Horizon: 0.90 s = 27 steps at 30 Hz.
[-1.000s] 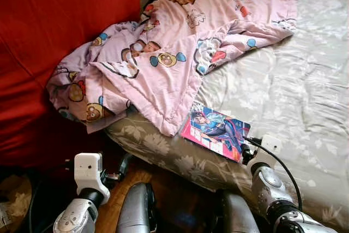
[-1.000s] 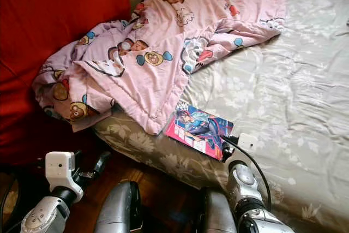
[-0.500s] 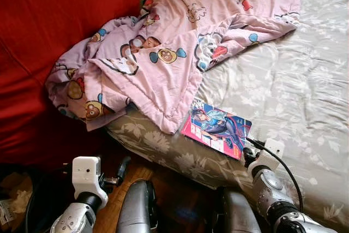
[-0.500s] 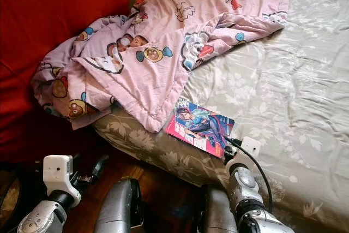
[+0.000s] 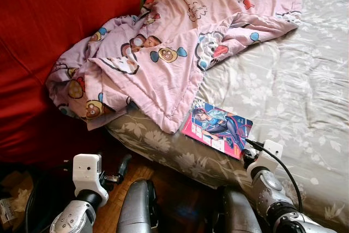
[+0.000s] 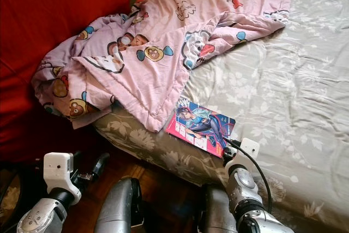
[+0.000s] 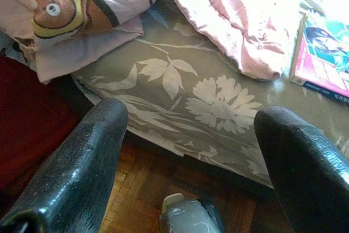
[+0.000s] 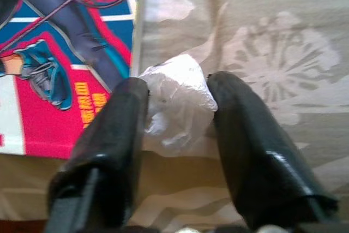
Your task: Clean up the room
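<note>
A pink and blue comic book [image 5: 218,129] lies near the front edge of the bed [image 5: 283,91], just below a rumpled pink cartoon blanket [image 5: 163,53]. My right gripper [image 8: 177,85] sits at the book's right corner [image 8: 60,42], shut on a small crumpled white wad [image 8: 177,105] that rests on the grey floral sheet. The two black fingers press against the wad's sides. My left gripper [image 7: 191,118] is open and holds nothing. It hangs low beside the bed's edge, over the wooden floor [image 5: 131,178].
A red cushioned surface [image 5: 54,25] rises to the left of the bed. My own legs [image 5: 136,211] stand against the bed's front edge. Some paper or packaging [image 5: 8,203] lies in the dark bottom-left corner. The right part of the sheet is bare.
The view has shifted a little. The right gripper stays at the book's corner and the left arm stays low; nothing else has visibly moved.
</note>
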Tool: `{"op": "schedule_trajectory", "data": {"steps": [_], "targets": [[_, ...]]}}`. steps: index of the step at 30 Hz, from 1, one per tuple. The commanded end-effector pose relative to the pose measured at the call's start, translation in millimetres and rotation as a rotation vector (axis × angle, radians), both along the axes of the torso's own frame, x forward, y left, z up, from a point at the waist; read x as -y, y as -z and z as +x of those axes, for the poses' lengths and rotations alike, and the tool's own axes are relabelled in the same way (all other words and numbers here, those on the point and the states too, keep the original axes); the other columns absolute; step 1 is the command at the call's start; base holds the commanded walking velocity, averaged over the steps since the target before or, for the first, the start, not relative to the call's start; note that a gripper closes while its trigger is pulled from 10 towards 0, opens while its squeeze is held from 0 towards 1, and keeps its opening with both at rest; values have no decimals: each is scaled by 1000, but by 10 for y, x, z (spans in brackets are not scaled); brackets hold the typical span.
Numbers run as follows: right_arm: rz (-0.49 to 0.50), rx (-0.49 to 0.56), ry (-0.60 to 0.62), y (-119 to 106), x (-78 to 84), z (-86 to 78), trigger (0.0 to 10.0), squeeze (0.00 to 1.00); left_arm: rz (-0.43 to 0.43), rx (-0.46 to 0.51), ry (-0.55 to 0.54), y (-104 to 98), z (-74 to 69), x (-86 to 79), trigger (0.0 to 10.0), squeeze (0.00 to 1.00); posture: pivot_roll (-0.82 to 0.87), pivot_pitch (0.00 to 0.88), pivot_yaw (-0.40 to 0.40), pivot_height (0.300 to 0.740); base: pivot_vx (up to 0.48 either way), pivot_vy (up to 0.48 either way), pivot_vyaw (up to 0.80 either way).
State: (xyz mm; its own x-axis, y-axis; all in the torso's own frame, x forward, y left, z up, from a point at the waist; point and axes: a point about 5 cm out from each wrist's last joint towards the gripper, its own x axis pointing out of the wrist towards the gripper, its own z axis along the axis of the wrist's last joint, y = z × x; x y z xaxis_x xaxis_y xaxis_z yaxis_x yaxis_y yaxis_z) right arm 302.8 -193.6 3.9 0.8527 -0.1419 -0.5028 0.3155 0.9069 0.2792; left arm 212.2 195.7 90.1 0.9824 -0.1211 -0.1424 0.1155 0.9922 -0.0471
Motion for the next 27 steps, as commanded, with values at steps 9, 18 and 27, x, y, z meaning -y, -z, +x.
{"op": "schedule_trajectory", "data": {"steps": [9, 18, 27], "targets": [[49, -41, -13, 125, -95, -106, 0, 0, 27, -28, 9, 30, -42, -30, 10000, 0, 156, 291, 48, 623, 0, 0, 0], [38, -29, 10, 107, -37, -100, 0, 0, 28, -23, 3, 37, 11, -31, 10000, 0, 149, 265, 45, 623, 0, 0, 0], [26, 35, 48, 33, 8, -55, 0, 0, 24, -2, -2, 43, 153, -19, 10000, 0, 127, 211, 32, 623, 0, 0, 0]]}}
